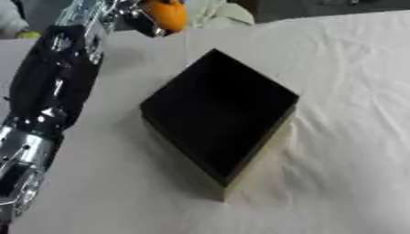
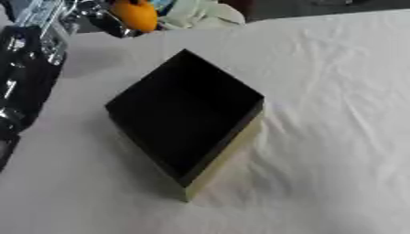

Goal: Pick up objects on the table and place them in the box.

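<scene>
Box [image 1: 220,116], black, square, open-topped, looks empty; your left hand [image 1: 148,16] at eleven o'clock has fingers curled round a rounded orange object [image 1: 168,13], not yet delivered.

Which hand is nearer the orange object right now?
Left. The left hand is curled round the orange object at the far edge, beyond the black box. The right hand shows in neither view.

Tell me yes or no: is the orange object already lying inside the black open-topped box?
No: the rounded orange object is held in the left hand beyond the black open-topped box, whose interior shows only dark.
</scene>
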You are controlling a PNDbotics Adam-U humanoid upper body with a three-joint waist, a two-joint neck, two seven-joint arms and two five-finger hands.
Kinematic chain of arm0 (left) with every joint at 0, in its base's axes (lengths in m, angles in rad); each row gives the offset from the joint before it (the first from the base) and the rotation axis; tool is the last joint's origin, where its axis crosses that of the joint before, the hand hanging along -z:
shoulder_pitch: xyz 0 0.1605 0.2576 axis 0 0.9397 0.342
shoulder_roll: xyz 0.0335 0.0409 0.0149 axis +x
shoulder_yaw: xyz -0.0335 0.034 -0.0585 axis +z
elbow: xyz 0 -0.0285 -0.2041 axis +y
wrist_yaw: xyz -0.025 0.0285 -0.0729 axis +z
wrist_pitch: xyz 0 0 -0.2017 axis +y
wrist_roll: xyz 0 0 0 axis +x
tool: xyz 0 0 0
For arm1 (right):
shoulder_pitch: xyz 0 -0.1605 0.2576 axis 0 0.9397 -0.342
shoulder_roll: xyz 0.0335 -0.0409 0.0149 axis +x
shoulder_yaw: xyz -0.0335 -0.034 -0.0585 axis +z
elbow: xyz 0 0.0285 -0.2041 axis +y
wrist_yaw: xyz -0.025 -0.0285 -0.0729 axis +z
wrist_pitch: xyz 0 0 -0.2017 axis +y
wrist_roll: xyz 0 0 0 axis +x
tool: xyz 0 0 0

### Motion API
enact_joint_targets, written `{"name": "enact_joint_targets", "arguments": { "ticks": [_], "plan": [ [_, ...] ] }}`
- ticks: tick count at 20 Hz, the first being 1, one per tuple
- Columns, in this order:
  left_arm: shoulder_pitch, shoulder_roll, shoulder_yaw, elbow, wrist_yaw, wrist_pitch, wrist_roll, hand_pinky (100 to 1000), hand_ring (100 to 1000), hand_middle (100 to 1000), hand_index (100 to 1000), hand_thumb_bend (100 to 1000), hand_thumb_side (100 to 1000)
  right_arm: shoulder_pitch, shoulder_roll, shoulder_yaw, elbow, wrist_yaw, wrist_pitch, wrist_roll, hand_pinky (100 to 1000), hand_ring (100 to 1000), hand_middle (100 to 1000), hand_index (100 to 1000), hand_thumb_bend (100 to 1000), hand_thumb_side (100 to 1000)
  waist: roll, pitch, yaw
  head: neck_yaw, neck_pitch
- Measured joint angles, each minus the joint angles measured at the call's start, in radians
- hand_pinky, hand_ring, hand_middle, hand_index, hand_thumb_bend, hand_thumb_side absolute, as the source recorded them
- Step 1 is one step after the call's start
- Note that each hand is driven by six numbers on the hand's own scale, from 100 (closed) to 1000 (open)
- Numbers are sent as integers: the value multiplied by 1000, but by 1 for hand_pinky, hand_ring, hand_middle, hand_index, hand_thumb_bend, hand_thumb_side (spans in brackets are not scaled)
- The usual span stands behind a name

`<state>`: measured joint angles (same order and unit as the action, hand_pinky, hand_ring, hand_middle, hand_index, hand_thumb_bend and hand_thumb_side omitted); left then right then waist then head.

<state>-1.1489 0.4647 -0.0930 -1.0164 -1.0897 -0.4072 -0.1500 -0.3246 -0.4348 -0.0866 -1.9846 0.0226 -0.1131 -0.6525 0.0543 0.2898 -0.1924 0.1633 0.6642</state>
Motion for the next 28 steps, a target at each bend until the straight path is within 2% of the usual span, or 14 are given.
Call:
{"name": "enact_joint_targets", "arguments": {
  "ticks": [7,12,19,24,28],
  "plan": [
    [77,59,-107,-220,214,-30,-8,100,272,448,419,532,100,0,0,-5,0,0,0,0,769,747,652,863,291,1000,0,-2,3,-7,3],
    [107,79,-195,-320,293,-57,-33,100,281,463,428,519,100,1,0,-5,0,0,0,0,770,748,652,863,291,1000,0,-3,8,-8,9],
    [133,65,-247,-366,316,-79,-84,100,293,471,438,481,100,1,0,-5,0,0,0,0,770,748,651,863,292,1000,-1,-3,9,-8,13],
    [174,2,-247,-372,300,-85,-113,100,319,489,454,440,100,1,1,-5,0,0,0,0,770,749,651,863,292,1000,-6,-2,8,-7,13],
    [210,-53,-247,-372,275,-101,-138,100,335,499,467,451,100,1,9,-5,0,0,0,0,770,749,650,863,292,1000,-7,1,8,-9,13]
  ]
}}
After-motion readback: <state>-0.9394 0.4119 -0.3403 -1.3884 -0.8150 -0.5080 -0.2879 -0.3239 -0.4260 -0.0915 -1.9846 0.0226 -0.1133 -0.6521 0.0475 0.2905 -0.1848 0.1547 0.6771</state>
